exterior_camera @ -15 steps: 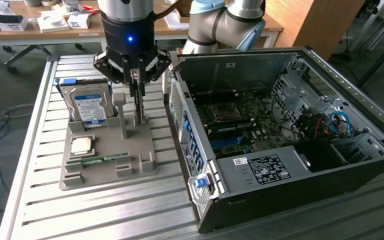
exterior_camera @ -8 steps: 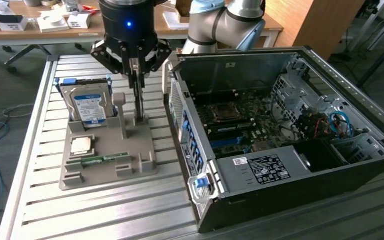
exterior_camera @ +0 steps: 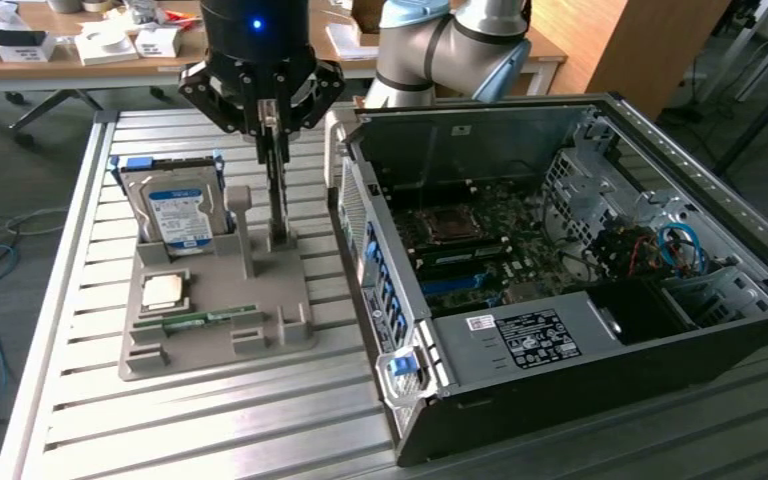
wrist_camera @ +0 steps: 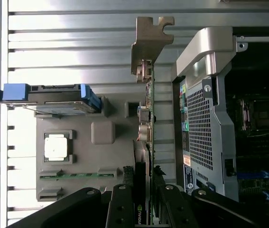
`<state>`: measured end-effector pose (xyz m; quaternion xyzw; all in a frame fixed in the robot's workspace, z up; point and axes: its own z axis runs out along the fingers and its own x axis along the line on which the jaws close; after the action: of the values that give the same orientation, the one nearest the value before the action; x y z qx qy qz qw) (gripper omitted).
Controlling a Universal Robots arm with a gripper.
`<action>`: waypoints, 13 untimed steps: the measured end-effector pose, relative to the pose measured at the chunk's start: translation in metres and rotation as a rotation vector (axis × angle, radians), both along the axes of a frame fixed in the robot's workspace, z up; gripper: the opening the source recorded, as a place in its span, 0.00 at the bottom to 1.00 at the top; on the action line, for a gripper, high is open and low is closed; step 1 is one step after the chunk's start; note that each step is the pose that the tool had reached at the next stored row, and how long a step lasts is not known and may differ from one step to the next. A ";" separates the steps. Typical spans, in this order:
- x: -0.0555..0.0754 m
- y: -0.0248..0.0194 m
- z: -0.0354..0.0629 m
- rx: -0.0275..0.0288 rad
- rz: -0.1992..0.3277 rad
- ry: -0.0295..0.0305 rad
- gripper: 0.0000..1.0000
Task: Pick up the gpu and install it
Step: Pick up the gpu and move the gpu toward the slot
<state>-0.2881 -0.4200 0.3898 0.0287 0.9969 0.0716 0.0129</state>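
The gpu (wrist_camera: 147, 133), a thin dark card with a pale metal end bracket, is standing on edge in a slot of the grey plastic parts holder (exterior_camera: 211, 345), just beside the open black computer case (exterior_camera: 478, 140). The black gripper (wrist_camera: 144, 192) is pinching the card's upper edge, its jaws narrowed against both faces.

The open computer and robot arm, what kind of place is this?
Probably a robotics lab or workshop: a robot's claw grips a gpu in a grey parts holder, an opened computer case sits on a slatted metal table, and cluttered desks stand behind.
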 end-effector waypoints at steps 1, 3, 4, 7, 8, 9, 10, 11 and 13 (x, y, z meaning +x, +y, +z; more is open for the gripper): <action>0.000 0.0000 0.0000 0.0001 0.000 -0.0001 0.26; 0.000 0.0000 0.0000 0.0000 0.000 -0.0001 0.26; 0.000 0.0000 0.0001 -0.0001 0.000 0.0000 0.26; 0.000 0.0000 0.0010 -0.0010 0.000 0.0004 0.26; 0.000 0.0000 0.0022 -0.0010 0.000 0.0004 0.26; 0.000 0.0000 0.0039 -0.0009 0.000 0.0002 0.26; 0.000 0.0000 0.0057 -0.0009 0.000 0.0003 0.26; 0.000 0.0000 0.0078 -0.0010 0.000 0.0004 0.26; 0.000 0.0000 0.0121 -0.0015 0.000 0.0009 0.26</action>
<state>-0.2880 -0.4199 0.4019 0.0288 0.9970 0.0708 0.0125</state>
